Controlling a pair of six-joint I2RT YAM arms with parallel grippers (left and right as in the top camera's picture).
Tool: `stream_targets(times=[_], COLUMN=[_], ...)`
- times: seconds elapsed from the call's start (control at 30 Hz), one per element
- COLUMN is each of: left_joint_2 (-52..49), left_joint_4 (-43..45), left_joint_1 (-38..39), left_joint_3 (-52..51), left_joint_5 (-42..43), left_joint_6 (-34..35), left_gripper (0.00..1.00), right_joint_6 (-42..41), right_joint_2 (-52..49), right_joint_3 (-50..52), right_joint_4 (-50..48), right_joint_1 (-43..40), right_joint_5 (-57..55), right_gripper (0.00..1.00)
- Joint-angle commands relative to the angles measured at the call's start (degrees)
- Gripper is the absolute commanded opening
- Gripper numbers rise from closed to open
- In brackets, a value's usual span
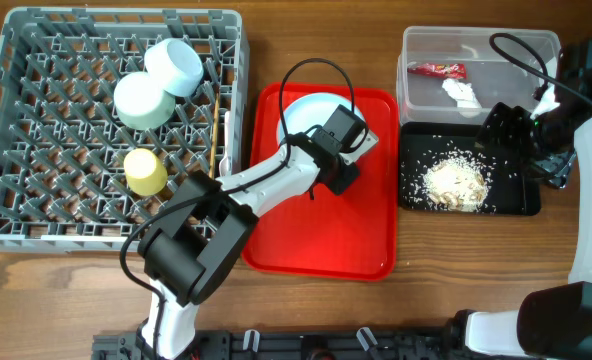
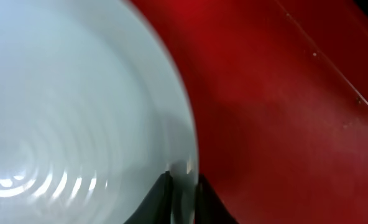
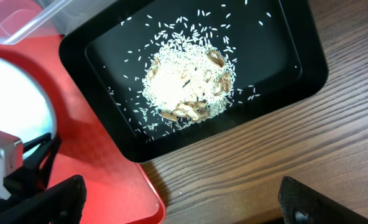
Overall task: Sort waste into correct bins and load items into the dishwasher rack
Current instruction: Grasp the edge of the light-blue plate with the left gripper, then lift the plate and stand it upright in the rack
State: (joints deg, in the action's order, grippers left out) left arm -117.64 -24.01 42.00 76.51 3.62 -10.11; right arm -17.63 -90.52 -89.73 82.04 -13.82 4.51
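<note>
Currently the pale plate [image 2: 78, 112] lies on the red tray [image 2: 283, 124], its rim pinched between the nearly closed left fingers [image 2: 160, 200]. The right fingers [image 3: 53, 202] are spread wide, holding nothing, above the wooden surface [image 3: 246, 162] beside the black tray [image 3: 296, 68] of rice crumbs [image 3: 184, 84].

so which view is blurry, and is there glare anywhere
Left wrist: soft and out of focus throughout, with bright curved glare streaks on the lower left of the plate, beside the red tray. Right wrist: sharp on the food crumbs in the black tray, while the right gripper at the bottom edge is dark with little detail. Overhead: in focus, evenly lit, only soft shadows.
</note>
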Motion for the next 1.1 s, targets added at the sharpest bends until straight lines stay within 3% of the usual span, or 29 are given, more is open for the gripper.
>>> stream_targets(times=[0.0,0.3,0.83,1.07], left_joint_2=[-0.9,2.1,23.9,31.0], left_joint_4=[-1.0,-0.9,-0.9,-0.7], left_joint_1=[0.2,0.7,-2.6,-12.9], left_joint_3=[-0.2,0.7,2.3,2.3], left_joint_5=[-0.5,-0.5,0.2,12.3], left_joint_6=[-0.2,0.4,12.0,19.7], left_gripper=[0.04,0.04,0.04,0.04], right_joint_6=[1.1,1.1,1.1,1.1], right_joint_2=[1.1,1.1,1.1,1.1], right_joint_3=[-0.9,-0.9,-0.9,-0.9], right_joint_4=[-0.2,-0.2,0.0,0.1], right_joint_1=[-0.1,-0.1,-0.1,-0.1], right_joint_5=[0.7,0.7,0.7,0.7], right_gripper=[1.0,1.0,1.0,1.0])
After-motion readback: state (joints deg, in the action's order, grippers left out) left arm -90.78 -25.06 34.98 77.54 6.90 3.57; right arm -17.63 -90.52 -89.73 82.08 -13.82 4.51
